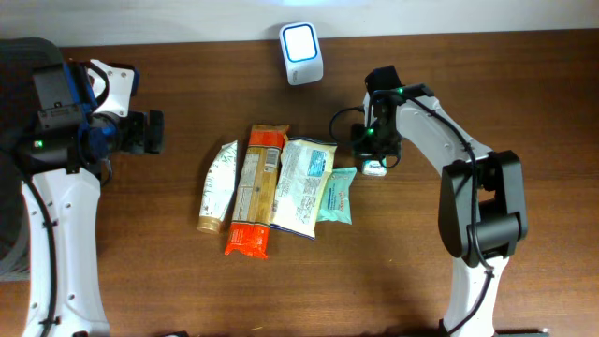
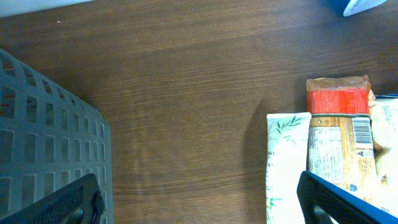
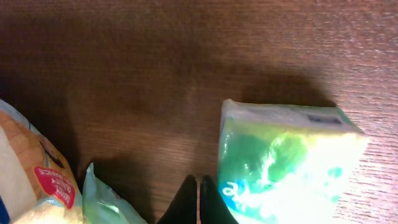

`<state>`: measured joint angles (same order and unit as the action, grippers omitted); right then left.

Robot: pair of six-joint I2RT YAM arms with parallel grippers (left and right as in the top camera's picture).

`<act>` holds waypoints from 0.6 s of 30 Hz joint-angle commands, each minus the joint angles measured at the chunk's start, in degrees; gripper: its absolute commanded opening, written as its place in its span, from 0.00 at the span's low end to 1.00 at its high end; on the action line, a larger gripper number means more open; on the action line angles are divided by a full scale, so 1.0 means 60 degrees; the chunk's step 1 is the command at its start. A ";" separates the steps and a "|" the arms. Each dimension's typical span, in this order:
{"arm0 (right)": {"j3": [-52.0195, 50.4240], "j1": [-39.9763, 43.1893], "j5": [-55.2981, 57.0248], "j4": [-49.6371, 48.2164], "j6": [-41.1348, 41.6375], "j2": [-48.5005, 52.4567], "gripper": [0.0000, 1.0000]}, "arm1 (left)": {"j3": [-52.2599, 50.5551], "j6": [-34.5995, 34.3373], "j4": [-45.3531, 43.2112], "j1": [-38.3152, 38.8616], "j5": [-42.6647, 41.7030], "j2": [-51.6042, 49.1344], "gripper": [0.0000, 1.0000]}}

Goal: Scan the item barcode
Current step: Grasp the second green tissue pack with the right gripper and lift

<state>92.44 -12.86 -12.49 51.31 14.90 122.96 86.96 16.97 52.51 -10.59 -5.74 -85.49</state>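
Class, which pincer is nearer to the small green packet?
Right. The right pincer is shut just beside the small green packet; the left pincer hangs open far off, beyond the white tube.

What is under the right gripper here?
A small green-and-white packet on the wooden table. The shut right gripper sits beside its edge, gripping nothing; the packet's underside is hidden.

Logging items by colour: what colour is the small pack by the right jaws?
Green and white; the small pack shows best in the right wrist view.
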 commanded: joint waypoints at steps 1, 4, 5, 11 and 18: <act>-0.0565 -0.0211 0.0175 -0.0295 0.0029 -0.0106 0.04 | 0.0044 0.0117 -0.0018 -0.0033 -0.0069 0.0160 0.99; -0.0732 -0.0080 0.1326 0.0361 -0.0007 -0.0106 0.04 | 0.0044 0.0117 -0.0018 -0.0033 -0.0069 0.0160 0.99; -0.0725 0.0120 0.1891 0.0794 -0.0007 -0.0113 0.04 | 0.0044 0.0117 -0.0018 -0.0033 -0.0069 0.0160 0.99; 0.0171 0.1898 0.2047 0.1792 -0.0437 -0.0127 0.04 | 0.0044 0.0117 -0.0022 -0.0033 -0.0069 0.0160 0.99; 0.0871 0.2018 -0.0109 0.0576 -0.0390 -0.0106 0.04 | 0.0044 0.0117 -0.0018 -0.0033 -0.0069 0.0160 0.99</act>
<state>96.77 0.95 -9.04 55.42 12.84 122.96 86.96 16.97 52.53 -10.59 -5.74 -85.49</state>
